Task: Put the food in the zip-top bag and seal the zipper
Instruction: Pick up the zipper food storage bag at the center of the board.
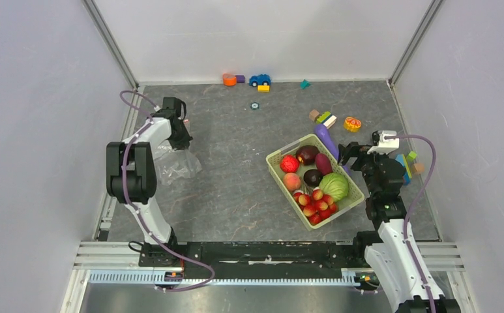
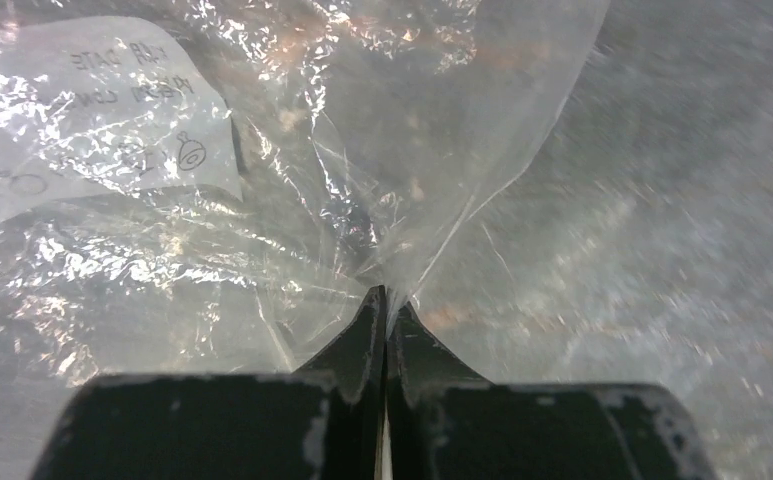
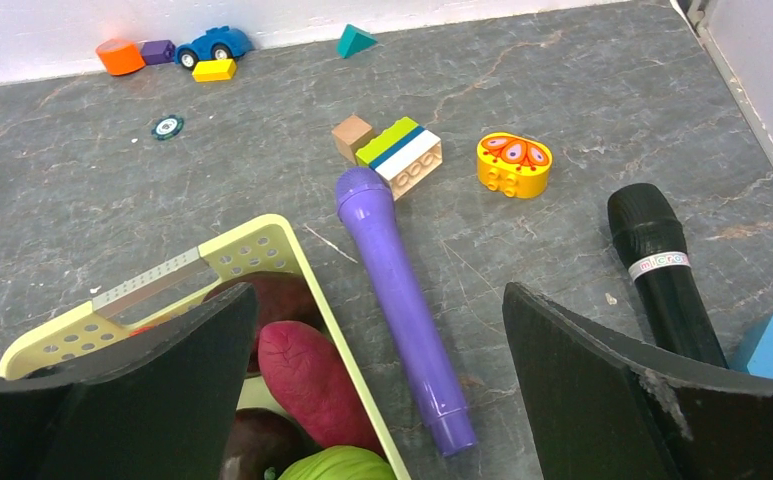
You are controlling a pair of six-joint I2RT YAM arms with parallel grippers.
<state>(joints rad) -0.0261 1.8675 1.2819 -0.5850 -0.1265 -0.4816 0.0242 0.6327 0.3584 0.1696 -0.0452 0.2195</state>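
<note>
I see left tool (image 2: 384, 300) pinched tight on clear zip-top bag (image 2: 262, 200); my right tool (image 3: 380, 300) gaping wide, empty, over green basket (image 3: 262, 240) corner.

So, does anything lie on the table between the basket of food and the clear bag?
Nothing visible does: the table between the basket and the zip-top bag is bare. The toys lie farther back.

bag (image 1: 174, 164) clear | basket (image 3: 252, 248) pale green | cabbage (image 1: 334, 186) green | table (image 1: 236, 169) grey, veined

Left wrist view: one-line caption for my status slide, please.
Left arm's fingers pinch a fold of the clear zip-top bag, grey tabletop beyond.
</note>
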